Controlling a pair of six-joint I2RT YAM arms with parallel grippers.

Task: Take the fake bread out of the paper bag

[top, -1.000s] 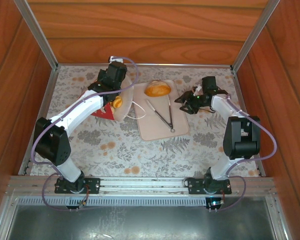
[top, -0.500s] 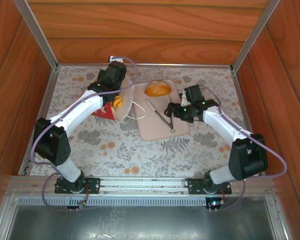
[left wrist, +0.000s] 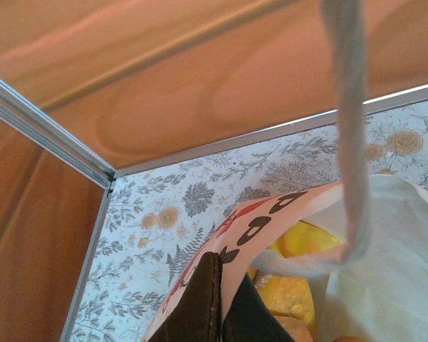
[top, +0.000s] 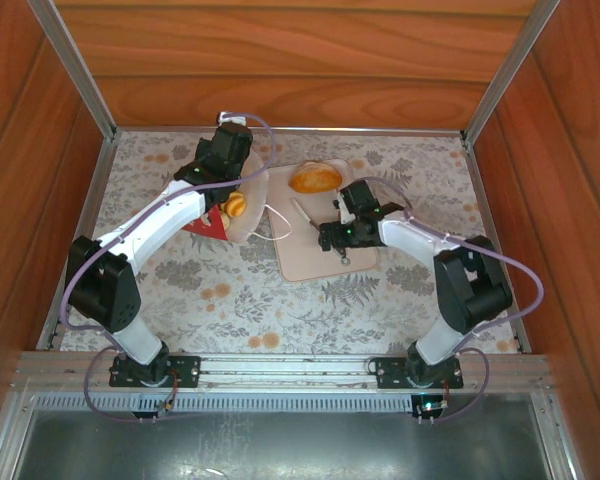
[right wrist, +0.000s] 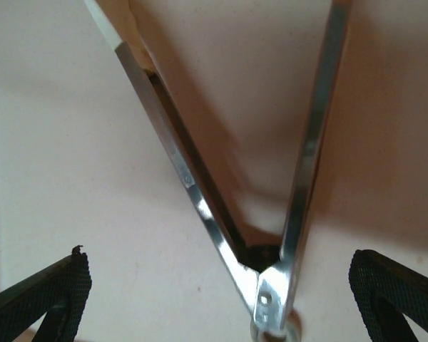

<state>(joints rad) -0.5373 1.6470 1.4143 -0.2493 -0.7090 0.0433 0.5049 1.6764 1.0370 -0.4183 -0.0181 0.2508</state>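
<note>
The paper bag [top: 244,222] sits on the flowered surface [top: 230,290] just left of the beige tray [top: 305,262]. Its red lower part [top: 194,224] is turned away from the tray and its white mouth is open toward it. The left fingers [top: 223,188] are closed on the bag's rim. Seen from the left wrist, the two dark fingers [left wrist: 200,313] press together with the printed paper edge [left wrist: 253,224] pinched between them (a white cord handle [left wrist: 348,142] loops up right in front of the lens).

The fake bread [left wrist: 289,292] is in two places. Yellow-orange pieces lie inside the open bag, one of them showing from above [top: 236,204]. A golden bun [top: 315,179] rests on the far end of the tray.

Metal tongs [right wrist: 303,164] lie on the tray, splayed in a V. The right fingers [top: 332,236] hang low over the hinge end of the tongs and are spread wide. One black finger [right wrist: 46,299] stands on each side of the hinge [right wrist: 271,303], and neither touches the metal as far as the wrist view shows.
</note>
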